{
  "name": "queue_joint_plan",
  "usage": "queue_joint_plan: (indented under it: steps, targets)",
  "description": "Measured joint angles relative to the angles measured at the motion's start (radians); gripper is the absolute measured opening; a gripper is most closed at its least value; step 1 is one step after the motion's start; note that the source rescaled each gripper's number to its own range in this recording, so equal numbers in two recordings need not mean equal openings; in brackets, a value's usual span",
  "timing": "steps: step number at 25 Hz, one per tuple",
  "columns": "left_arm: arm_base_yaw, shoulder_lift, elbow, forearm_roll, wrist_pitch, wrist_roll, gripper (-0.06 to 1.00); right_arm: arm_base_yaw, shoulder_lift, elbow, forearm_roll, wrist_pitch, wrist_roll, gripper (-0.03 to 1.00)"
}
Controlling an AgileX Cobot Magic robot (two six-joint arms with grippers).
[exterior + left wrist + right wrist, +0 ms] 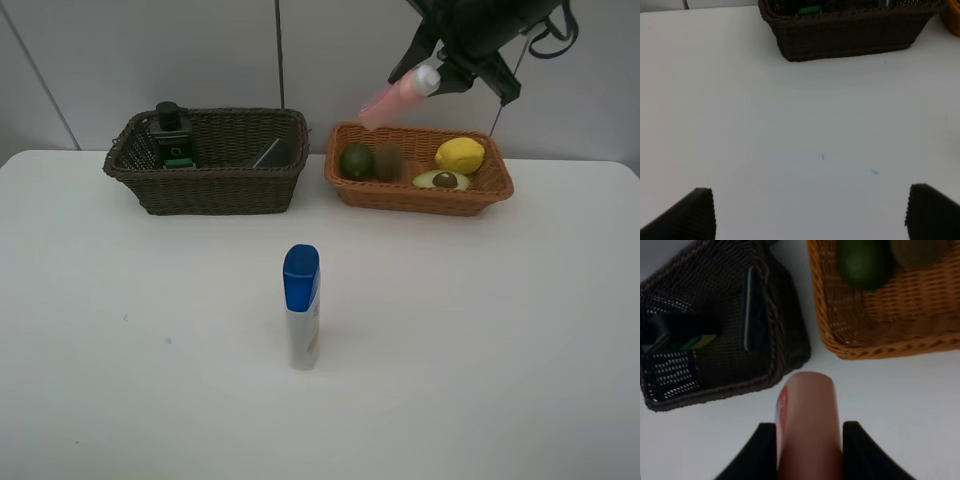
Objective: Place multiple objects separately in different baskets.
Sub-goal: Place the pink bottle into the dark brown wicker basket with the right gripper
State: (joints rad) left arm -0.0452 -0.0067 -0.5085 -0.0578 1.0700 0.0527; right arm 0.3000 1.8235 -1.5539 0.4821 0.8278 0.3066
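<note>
The right claw point(810, 442) is clamped on the smooth, cylindrical pink bottle point(392, 101), which hangs tilted in the air. The arm above it is cut off by the picture's edge. Below that claw sit two rectangular woven baskets: the shallow orange-tan basket point(420, 197) nearly beneath it, and the deeper dark brown basket point(215, 190) off to the side where the bottle's far end points.

The tan one holds four fruits: a green avocado point(357, 161), a brown kiwi point(388, 160), a yellow lemon point(459, 155) and a halved avocado point(441, 180) with its pit. The dark one holds two things, half hidden by its wall: a dark green pump bottle point(171, 135) and a flat grey-black eraser block point(268, 153), which is hard to make out.

Well apart from the right claw, one blue-capped white bottle point(301, 305) stands upright on the white tabletop point(120, 350). The left claw point(810, 205) gapes wide over bare tabletop, with only its two ribbed fingertips point(697, 215) showing.
</note>
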Motion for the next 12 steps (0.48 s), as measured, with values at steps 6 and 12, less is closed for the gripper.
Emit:
queue_joint_plan:
  steps: [6,12]
  targets:
    - [0.000,0.000,0.000,0.000,0.000,0.000,1.00,0.001,0.177,-0.136,0.290,-0.158,-0.214,0.00]
    - [0.000,0.000,0.000,0.000,0.000,0.000,1.00,0.057,0.336,-0.318,0.450,-0.241,-0.366,0.00]
